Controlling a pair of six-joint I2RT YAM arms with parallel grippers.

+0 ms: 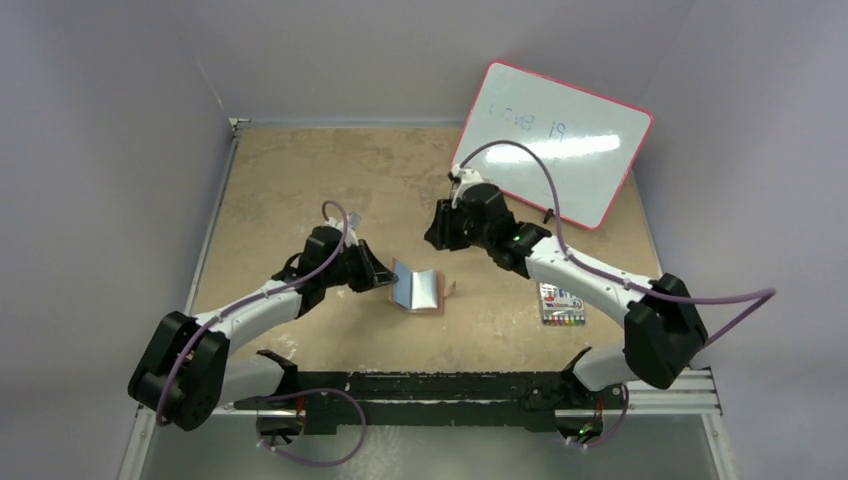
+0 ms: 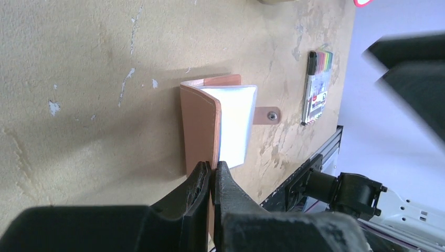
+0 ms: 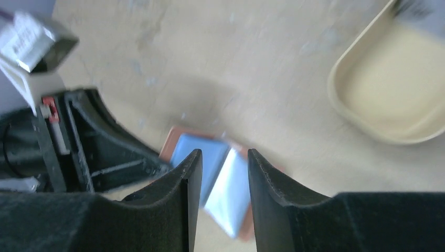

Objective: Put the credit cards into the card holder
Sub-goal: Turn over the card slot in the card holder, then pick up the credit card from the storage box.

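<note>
Scuffs and pale chips are marking the tan table (image 1: 330,180), and plain grey walls (image 1: 100,150) are closing it in on three sides. At upper right in the top view we are seeing a red-rimmed whiteboard (image 1: 560,140) with faint writing, and at right of centre a pack of markers (image 1: 561,305). A tan tray (image 3: 388,100) is showing at upper right in the right wrist view.

The holder (image 2: 199,126) is sitting just below the centre of the top view, reddish-brown leather, standing open in a V. Pale blue-white plastic sleeves are lining its inside. Its snap tab (image 2: 267,115) is lying flat on the table beside it.

The left gripper (image 2: 211,168) is pinching the edge of the near leather flap, its fingers (image 2: 199,178) pressed together on it. The right gripper (image 3: 223,157) is hovering above the holder, fingers (image 3: 262,173) partly spread with nothing between them, and we are seeing the sleeves through the gap.
</note>
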